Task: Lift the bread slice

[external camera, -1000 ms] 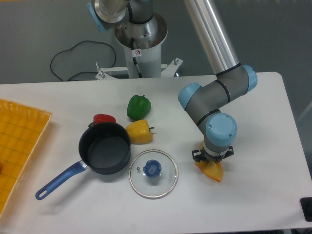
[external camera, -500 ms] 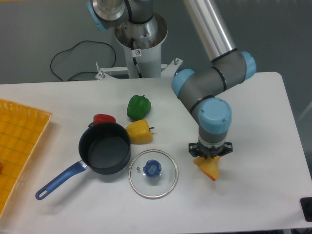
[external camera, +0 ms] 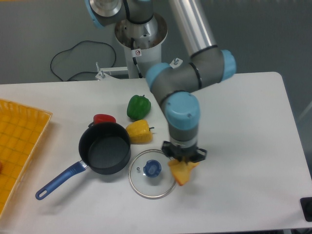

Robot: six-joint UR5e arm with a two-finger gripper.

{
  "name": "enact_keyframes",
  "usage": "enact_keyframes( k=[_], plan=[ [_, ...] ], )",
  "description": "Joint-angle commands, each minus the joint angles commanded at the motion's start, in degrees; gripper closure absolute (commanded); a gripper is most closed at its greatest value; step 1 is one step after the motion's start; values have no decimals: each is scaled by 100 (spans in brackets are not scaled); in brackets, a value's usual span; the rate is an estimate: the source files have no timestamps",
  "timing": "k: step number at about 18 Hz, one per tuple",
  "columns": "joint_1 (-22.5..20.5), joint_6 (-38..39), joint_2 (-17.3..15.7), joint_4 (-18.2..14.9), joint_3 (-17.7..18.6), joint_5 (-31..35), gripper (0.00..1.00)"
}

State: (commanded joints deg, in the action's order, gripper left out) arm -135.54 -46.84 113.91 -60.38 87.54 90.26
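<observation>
The bread slice (external camera: 181,172), orange-yellow with a darker crust edge, hangs tilted below the wrist, held above the table beside the right rim of the glass lid (external camera: 152,174). My gripper (external camera: 183,159) is shut on the bread slice's upper part; the wrist above hides most of the fingers. The slice's lower tip points down, overlapping the lid's right edge in this view.
A black saucepan (external camera: 104,154) with a blue handle sits left of the lid. A yellow pepper (external camera: 139,131), a green pepper (external camera: 138,106) and a red item (external camera: 104,118) lie behind them. A yellow tray (external camera: 17,146) lies at the left edge.
The arm has swung left carrying the bread slice, from the table's right-centre to beside the glass lid. The slice is still held. The other things have not moved.
</observation>
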Motion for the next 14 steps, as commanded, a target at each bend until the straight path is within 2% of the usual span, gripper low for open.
enact_keyframes(
  k=[1, 4, 11, 14],
  plan=[
    [88, -9, -35, -26, 0, 18, 93],
    [334, -61, -132, -439, 0, 44, 93],
    [783, -44, -273, -483, 9, 35, 93],
    [810, -35, -361, -729, 44, 35, 92]
  ],
)
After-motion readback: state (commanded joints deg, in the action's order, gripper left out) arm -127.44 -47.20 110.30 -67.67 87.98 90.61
